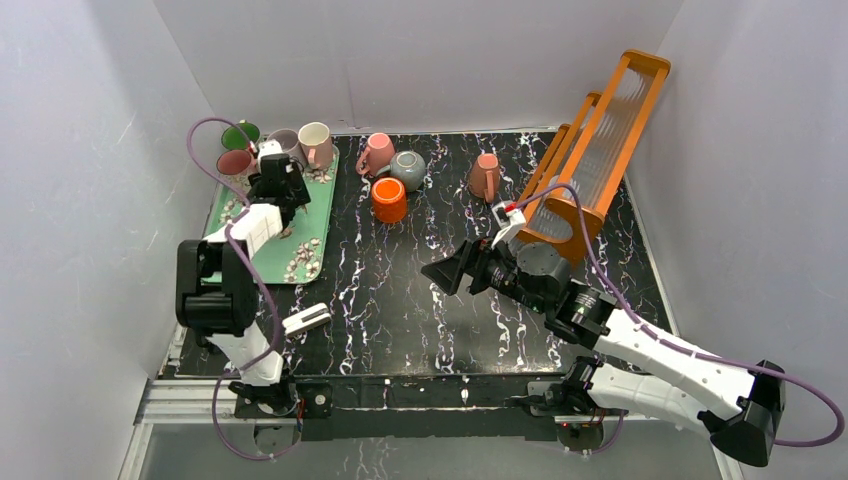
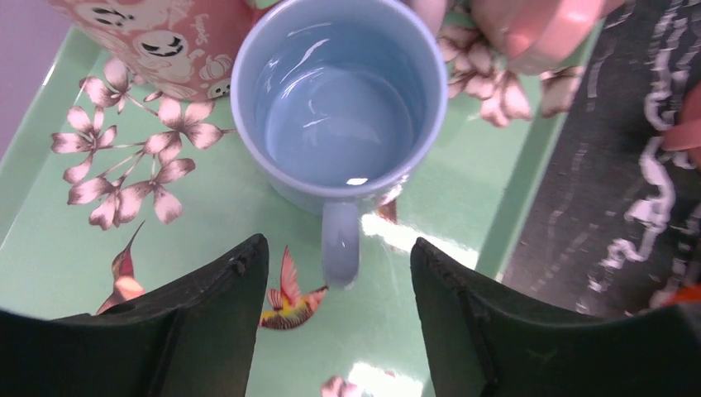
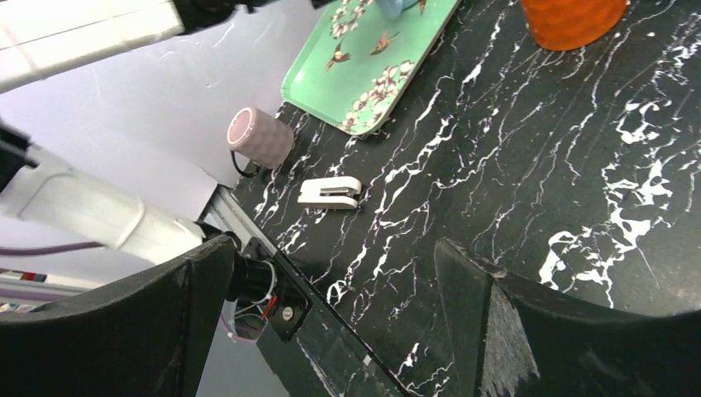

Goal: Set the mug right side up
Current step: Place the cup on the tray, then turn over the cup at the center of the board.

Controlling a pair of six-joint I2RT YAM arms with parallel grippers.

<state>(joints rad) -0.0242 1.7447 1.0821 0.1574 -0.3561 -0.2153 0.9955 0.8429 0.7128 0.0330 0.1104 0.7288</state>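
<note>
Left wrist view first: the mug [image 2: 339, 107] stood right side up on the tray [image 2: 74, 273], mouth wide open to the camera, pale blue inside and out. Its handle [image 2: 340, 236] pointed straight back at the left gripper [image 2: 339, 246], and there it was, the two fingers spread apart on either side of that handle, touching nothing. A pink mug with little ghost faces [image 2: 157, 33] sat just beside it to the far left, and the dark table [image 2: 579, 207] ran along the tray's right edge.

Up to the top view: the left arm reached over the far left of the scene, where the tray carried a cluster of mugs at its far end. The right gripper [image 1: 447, 272] hung over the middle of the table, pointing left, jaws wide apart and holding nothing. An orange mug [image 1: 390, 200] stood mouth down just right of the tray. An orange rack [image 1: 600, 150] leaned at the far right.

Right wrist view: the fingers stood spread to the full over marbled black. A white clip [image 3: 331, 192] lay on the table between them and the tray's near end. The orange mug peeked in at the top right.
</note>
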